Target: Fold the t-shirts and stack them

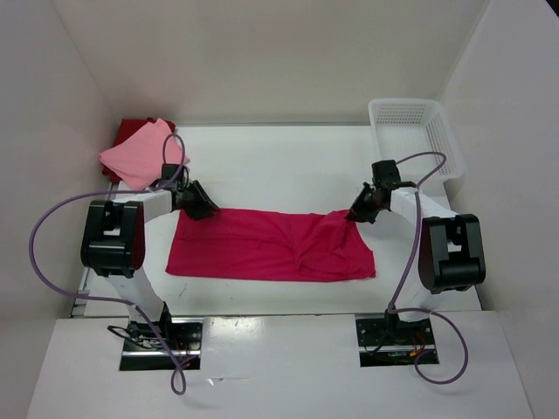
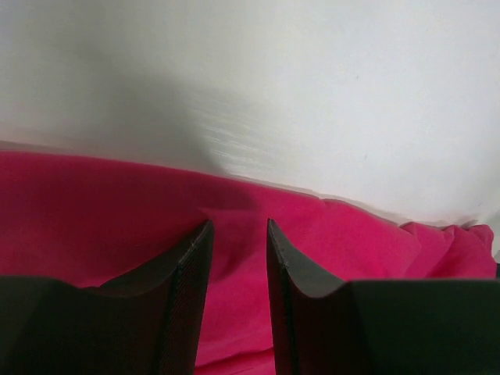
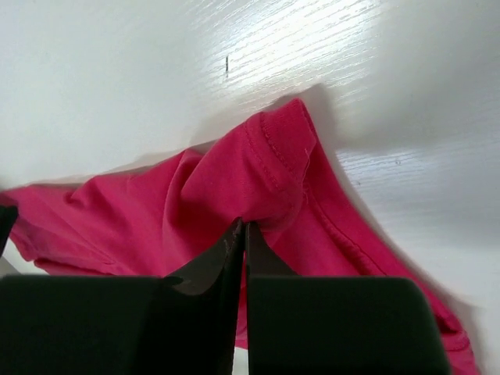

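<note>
Centrally on the table: crimson shirt, folded into a long strip. Pinched at its far right corner by right gripper, clamped on a hem fold. Straddled at far left corner by left gripper, fingers parted. Far left: pink shirt atop dark red shirt. Far right: basket.

the crimson shirt is plain bright crimson-pink with no print, its hem stitched in matching thread. the pink shirt is plain light pink. the red shirt is plain dark red. the basket is white mesh. the table is white with a faint wood grain. the left arm and right arm are white with black joints, their cables purple. the left gripper and right gripper are black with a fine dotted texture.
</note>
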You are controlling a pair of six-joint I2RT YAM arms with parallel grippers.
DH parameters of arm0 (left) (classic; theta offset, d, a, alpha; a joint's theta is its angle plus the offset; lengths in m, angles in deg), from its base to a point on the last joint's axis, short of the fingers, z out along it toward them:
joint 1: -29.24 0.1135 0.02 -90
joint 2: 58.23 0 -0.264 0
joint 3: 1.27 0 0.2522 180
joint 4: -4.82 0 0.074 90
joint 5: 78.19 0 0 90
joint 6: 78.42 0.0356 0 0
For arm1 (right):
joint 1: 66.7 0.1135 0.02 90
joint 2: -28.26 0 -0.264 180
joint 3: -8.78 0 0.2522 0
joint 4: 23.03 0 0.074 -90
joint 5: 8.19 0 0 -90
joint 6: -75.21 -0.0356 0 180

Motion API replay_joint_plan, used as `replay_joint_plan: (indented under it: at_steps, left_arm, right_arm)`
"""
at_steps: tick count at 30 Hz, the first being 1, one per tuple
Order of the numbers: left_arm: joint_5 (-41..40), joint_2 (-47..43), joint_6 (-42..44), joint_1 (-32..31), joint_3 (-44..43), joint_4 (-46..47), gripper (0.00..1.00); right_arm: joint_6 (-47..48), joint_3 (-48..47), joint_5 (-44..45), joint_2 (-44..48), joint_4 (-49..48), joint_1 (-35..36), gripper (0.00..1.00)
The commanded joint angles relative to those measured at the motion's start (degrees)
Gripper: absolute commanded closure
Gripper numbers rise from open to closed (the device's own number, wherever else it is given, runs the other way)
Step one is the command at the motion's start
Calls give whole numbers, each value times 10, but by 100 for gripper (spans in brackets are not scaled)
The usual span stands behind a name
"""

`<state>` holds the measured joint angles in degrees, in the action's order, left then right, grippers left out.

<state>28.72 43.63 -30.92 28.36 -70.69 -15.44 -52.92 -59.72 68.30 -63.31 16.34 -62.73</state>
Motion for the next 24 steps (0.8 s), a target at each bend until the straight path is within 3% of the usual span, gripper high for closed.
replay_joint_plan:
  at_steps: [1, 9, 11, 19, 23, 24]
  left_arm:
    - [16, 14, -11, 20, -2, 14, 59]
    - [26, 14, -16, 95, 30, 19, 60]
    - [26, 9, -16, 102, 35, 19, 60]
    - [8, -15, -32, 119, 41, 14, 60]
    - [32, -55, -43, 119, 41, 14, 60]
    - [37, -73, -43, 119, 41, 14, 60]
  right_arm:
    - [-7, -13, 27, -7, -33, 5, 96]
    - [-2, -56, 135, -2, -13, -15, 100]
    - [-2, -63, 163, -7, -25, -15, 92]
    - [-2, -76, 198, -43, -43, -15, 84]
    - [24, -86, 176, 20, -5, 3, 65]
    - [29, -86, 150, 34, 7, 9, 56]
